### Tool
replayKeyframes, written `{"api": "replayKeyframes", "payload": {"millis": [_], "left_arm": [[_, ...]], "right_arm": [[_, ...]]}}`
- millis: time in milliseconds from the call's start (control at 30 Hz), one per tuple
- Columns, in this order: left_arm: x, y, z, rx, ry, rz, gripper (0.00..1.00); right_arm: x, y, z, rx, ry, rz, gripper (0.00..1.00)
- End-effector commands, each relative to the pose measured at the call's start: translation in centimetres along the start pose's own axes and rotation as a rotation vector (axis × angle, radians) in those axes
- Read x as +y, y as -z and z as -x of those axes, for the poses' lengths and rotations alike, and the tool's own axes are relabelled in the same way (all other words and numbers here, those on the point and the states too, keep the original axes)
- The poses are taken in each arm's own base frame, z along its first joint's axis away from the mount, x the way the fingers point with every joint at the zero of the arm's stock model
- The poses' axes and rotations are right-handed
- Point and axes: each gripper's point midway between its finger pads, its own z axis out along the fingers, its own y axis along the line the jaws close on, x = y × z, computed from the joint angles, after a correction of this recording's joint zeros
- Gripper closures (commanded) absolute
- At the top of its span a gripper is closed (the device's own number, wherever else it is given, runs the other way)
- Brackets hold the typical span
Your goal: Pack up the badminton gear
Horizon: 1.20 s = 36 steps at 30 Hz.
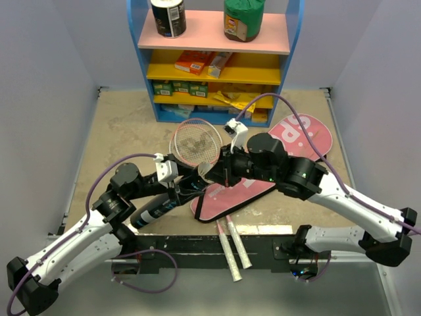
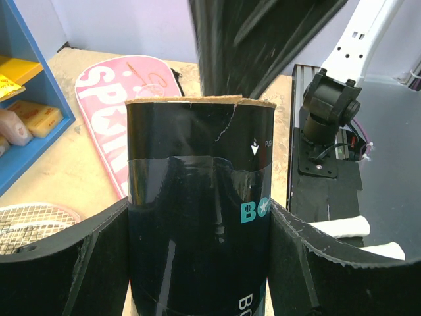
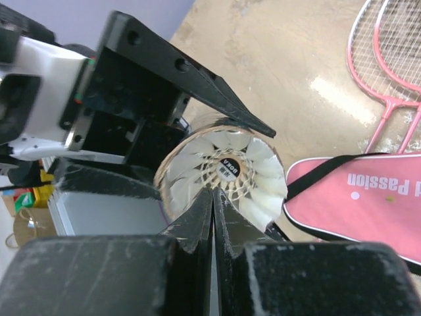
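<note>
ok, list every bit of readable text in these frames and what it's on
"SPOR", cut off at the edge: pink bag
"Passion": same bag, right wrist view
"BO", cut off by the tool finger: black tube
Sticker on the shuttlecock: only partly readable
Labels on the shelf unit goods: too blurred to read

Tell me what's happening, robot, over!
Left gripper clamped on black tube. Right gripper shut at shuttlecock in tube's mouth. Rackets, pink bag on table, not blocking.
</note>
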Motion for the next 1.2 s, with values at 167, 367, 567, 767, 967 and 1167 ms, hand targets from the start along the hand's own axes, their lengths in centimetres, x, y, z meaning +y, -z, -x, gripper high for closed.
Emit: {"api": "replayKeyframes", "payload": {"millis": [167, 367, 567, 767, 967, 1167], "left_arm": [[-0.7, 0.5, 4.0, -0.124, -0.079, -0.019, 1.00], [-0.9, 0.5, 4.0, -0.130, -0.075, -0.035, 1.00], [-1.0, 0.5, 4.0, -0.131, -0.072, -0.038, 1.00], [-1.0, 0.3, 3.9, -0.125, -0.070, -0.041, 1.00], [-0.8, 0.0, 3.3, -0.106, -0.055, -0.047, 1.00], [-0.7, -0.3, 2.9, -0.092, -0.044, -0.052, 1.00]], "right_arm": [[0.1, -3.6, -4.3, 0.190, 0.045, 0.091, 0.99], [2.3, -6.0, -8.7, 0.362, 0.026, 0.319, 1.00], [3.1, -6.8, -9.9, 0.399, 0.015, 0.407, 1.00], [3.0, -5.5, -8.5, 0.361, 0.040, 0.355, 0.84], [2.5, -2.2, -5.0, 0.224, 0.071, 0.232, 0.65], [-1.1, 2.8, -0.3, -0.006, 0.054, -0.022, 0.53]]}}
